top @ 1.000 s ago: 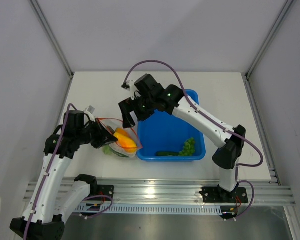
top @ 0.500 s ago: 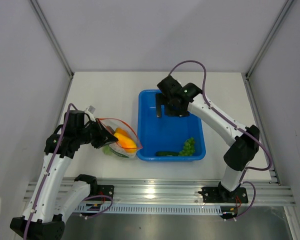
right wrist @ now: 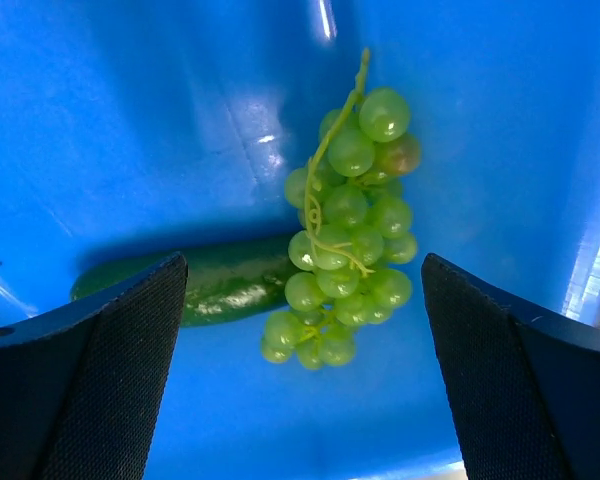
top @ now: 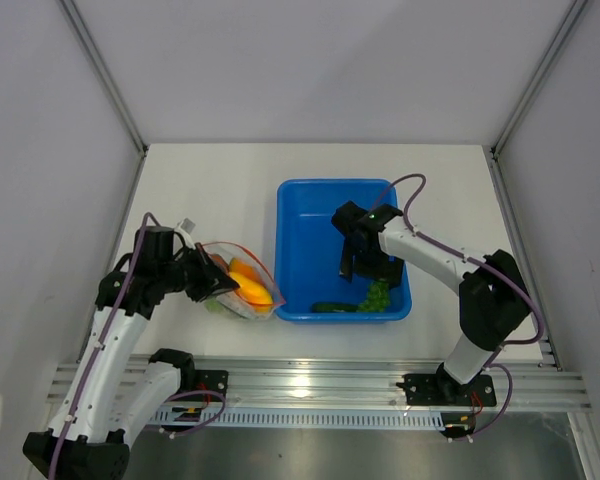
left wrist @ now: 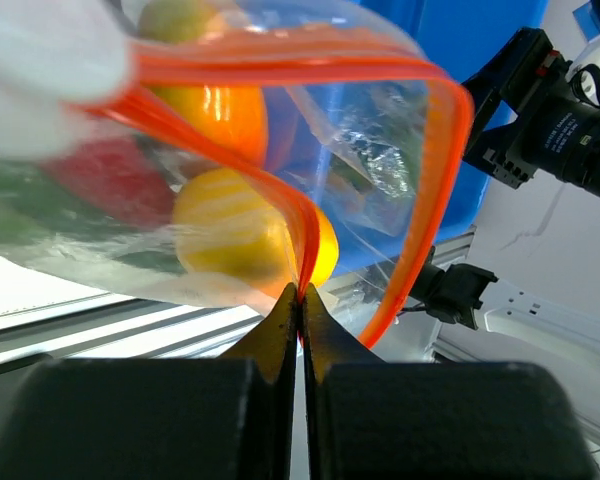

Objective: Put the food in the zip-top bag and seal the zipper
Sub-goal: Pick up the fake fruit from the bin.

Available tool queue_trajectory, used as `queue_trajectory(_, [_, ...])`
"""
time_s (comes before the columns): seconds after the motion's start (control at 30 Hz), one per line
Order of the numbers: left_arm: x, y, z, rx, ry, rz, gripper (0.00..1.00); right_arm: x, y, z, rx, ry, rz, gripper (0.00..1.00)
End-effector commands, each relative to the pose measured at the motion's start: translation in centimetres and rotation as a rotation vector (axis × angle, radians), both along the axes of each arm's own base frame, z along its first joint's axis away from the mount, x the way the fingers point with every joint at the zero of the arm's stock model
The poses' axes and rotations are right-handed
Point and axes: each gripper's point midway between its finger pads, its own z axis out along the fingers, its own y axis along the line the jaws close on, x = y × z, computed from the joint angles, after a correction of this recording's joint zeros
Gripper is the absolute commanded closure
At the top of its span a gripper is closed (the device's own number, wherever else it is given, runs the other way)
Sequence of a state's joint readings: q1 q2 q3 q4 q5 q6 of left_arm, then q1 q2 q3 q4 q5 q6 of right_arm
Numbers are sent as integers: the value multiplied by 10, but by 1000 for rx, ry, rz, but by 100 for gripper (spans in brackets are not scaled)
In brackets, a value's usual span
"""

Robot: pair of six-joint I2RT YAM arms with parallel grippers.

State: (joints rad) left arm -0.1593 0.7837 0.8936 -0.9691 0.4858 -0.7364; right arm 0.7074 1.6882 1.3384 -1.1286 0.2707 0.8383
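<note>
Left pincer [left wrist: 300, 293] clamps the zip-top bag's [top: 242, 292] zipper [left wrist: 280, 190], beside the tub [top: 300, 212]; I count two orange-yellow fruits [left wrist: 242, 242] inside, possibly more, blurred. Right pincer [right wrist: 302, 272], spread, above one grape bunch [right wrist: 348, 232], one green vegetable [right wrist: 220, 285].

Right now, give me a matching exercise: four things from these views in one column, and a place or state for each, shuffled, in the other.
Column one
1. green grapes
2. orange fruit
3. left end effector
4. right end effector

Column two
A. shut on the zipper of the zip-top bag
B. inside the clear bag
C. open, hovering above the grapes
D. lying in the blue tub, beside the long green vegetable

Pairs: 1-D, 2-B, 3-A, 4-C
</note>
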Motion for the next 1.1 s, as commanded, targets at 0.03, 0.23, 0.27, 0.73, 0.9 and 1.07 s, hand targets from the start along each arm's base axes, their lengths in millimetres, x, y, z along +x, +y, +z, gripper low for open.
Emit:
queue_trajectory(0.03, [0, -4, -1, -36, -16, 1, 99, -5, 9, -9, 74, -10, -99, 2])
queue_trajectory(0.23, [-3, -3, -20, -29, 22, 4, 99, -19, 9, -40, 76, 54, -151, 4])
queue_trajectory(0.27, [-3, -3, -19, -28, 22, 5, 99, -20, 11, -44, 82, 67, -151, 5])
queue_trajectory(0.73, [1, 1, -27, 14, 83, 20, 99, 19, 42, -63, 98, 88, -28, 83])
queue_trajectory(0.9, [6, 3, -30, 39, 112, 28, 99, 54, 62, -42, 153, 19, 43, 98])
queue_trajectory(1.07, [10, 2, -36, 38, 142, 21, 99, 95, 76, -12, 226, -96, 98, 100])
